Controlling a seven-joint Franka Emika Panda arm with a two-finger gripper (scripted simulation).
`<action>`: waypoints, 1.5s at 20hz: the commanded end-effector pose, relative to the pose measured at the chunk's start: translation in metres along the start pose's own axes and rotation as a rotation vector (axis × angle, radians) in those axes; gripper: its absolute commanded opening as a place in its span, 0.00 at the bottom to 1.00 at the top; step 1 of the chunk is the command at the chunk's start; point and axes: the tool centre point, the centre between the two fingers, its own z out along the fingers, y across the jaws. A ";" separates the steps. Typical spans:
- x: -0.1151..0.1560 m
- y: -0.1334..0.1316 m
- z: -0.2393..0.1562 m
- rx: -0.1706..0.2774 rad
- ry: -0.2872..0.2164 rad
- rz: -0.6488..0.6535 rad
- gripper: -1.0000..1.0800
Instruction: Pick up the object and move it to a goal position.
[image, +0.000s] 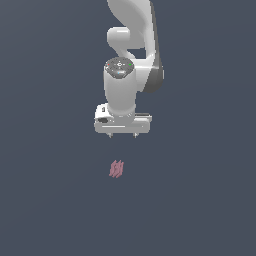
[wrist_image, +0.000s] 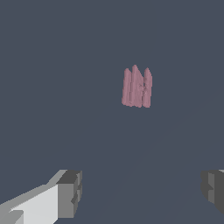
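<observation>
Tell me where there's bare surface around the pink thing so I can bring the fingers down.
Bare grey surface borders the pink object on every side in both views. The open gripper hangs apart from it, with only the two fingertips near the wrist view's edge. Nothing is crowded.

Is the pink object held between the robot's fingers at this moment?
No: in the wrist view the pink object lies apart from the fingers, which stand wide open with nothing between them.

White robot arm points its gripper (image: 122, 135) downward, fingers apart, above a small pink-red object (image: 116, 169), not touching.
</observation>
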 end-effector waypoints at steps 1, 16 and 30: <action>0.000 0.000 0.000 0.000 0.000 0.000 0.96; 0.006 -0.014 -0.011 0.001 0.008 -0.051 0.96; 0.054 0.007 0.031 0.004 0.007 0.025 0.96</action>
